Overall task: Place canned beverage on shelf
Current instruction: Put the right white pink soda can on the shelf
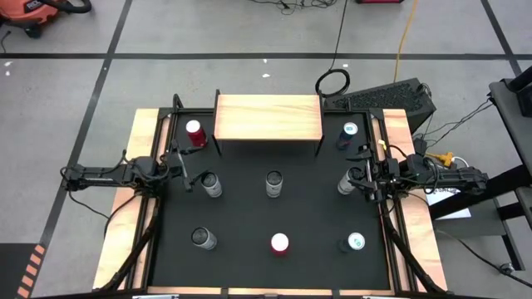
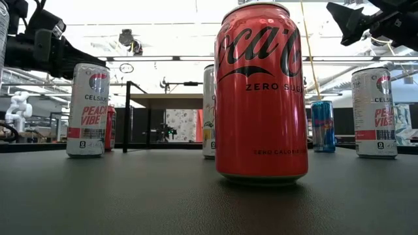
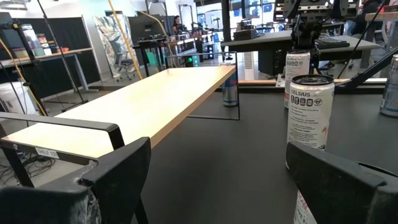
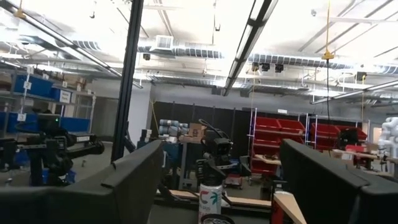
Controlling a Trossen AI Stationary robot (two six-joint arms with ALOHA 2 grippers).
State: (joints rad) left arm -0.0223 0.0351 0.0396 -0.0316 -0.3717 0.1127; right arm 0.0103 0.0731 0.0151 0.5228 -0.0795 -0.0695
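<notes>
The shelf (image 1: 268, 117) stands bare at the far edge of the black worktop (image 1: 249, 216), with cans scattered around it: a red can (image 1: 279, 243) near the front, a silver can (image 1: 273, 183) mid-mat. The left gripper (image 1: 186, 172) hovers beside another silver can (image 1: 211, 184), jaws apart and holding nothing. The right gripper (image 1: 359, 177) sits close against, perhaps over, a white can (image 1: 347, 183), jaws likewise apart.

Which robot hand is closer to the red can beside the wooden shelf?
Left. The left gripper sits just below the red can; the right gripper is across the mat.
</notes>
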